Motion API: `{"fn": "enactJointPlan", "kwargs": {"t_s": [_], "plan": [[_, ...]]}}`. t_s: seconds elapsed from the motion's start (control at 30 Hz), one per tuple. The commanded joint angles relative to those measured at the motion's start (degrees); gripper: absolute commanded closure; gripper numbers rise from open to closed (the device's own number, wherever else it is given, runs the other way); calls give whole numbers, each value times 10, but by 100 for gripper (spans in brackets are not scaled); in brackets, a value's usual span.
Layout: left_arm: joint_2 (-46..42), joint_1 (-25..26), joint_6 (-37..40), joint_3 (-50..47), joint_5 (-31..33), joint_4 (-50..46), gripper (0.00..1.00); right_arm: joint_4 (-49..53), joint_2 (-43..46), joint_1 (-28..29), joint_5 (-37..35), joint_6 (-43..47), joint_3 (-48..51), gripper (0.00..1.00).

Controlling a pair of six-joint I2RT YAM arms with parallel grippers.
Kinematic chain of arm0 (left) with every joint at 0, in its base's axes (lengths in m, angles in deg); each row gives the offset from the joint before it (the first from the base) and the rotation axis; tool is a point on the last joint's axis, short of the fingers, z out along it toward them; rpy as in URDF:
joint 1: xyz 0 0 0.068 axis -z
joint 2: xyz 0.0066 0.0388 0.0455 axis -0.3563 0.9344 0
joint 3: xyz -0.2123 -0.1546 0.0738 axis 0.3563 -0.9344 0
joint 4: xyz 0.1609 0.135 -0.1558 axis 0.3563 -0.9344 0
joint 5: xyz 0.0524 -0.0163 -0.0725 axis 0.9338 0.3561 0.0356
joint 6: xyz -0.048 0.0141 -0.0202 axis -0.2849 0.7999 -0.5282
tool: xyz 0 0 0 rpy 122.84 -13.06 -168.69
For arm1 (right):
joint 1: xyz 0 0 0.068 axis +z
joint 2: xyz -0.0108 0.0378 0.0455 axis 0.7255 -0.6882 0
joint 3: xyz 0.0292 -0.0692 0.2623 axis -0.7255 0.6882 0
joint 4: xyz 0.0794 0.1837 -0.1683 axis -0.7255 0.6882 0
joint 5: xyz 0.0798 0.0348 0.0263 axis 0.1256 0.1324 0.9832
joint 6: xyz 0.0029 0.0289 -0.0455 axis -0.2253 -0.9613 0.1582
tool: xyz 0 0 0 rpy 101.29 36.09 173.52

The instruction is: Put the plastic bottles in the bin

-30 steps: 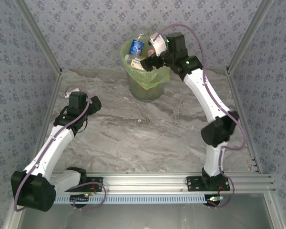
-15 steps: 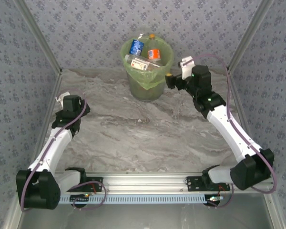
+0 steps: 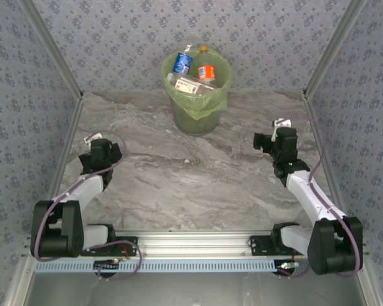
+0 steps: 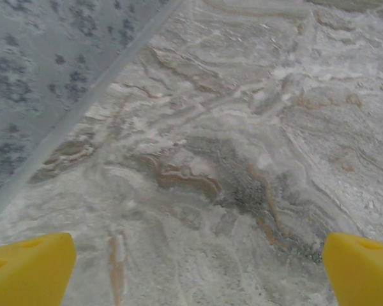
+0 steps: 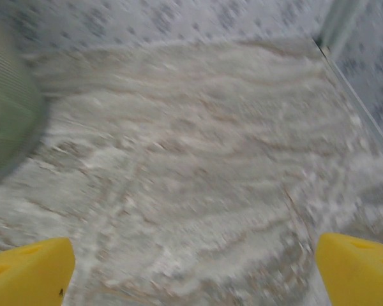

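Light-green bin [image 3: 198, 111], grey-veined marble table [image 3: 191, 185], yellow fingers [image 4: 29, 271]

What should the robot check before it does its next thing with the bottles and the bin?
1. The left gripper is open with nothing between its fingers: ok.
2. The right gripper is open and holds nothing: ok.
3. The bin stands upright at the far side of the table: ok.
4. The plastic bottles lie inside the bin: ok.
5. The table in front of the bin is bare marble: ok.
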Motion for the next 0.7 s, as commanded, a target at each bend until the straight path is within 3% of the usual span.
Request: {"fn": "enactJointPlan", "kwargs": {"t_s": [0.0,0.2,0.3,0.4,0.5,0.6,0.67], "plan": [[32,-2,34,-23,-40,108,1,-43,10,-37,-9,-40,37,1],[71,-6,103,-27,-94,208,1,-75,11,-65,-3,-46,89,1],[97,-8,121,-61,-161,299,1,-94,13,-72,-2,-43,106,1],[136,-7,133,-97,-185,400,1,-118,13,-76,6,-38,122,1],[148,-7,124,-70,-162,363,1,-149,10,-77,10,-27,140,1],[150,-10,82,-67,-71,357,1,-191,-1,-77,12,-20,157,1],[148,-10,80,-65,-62,354,1,-214,-12,-77,12,-23,164,1]]}}
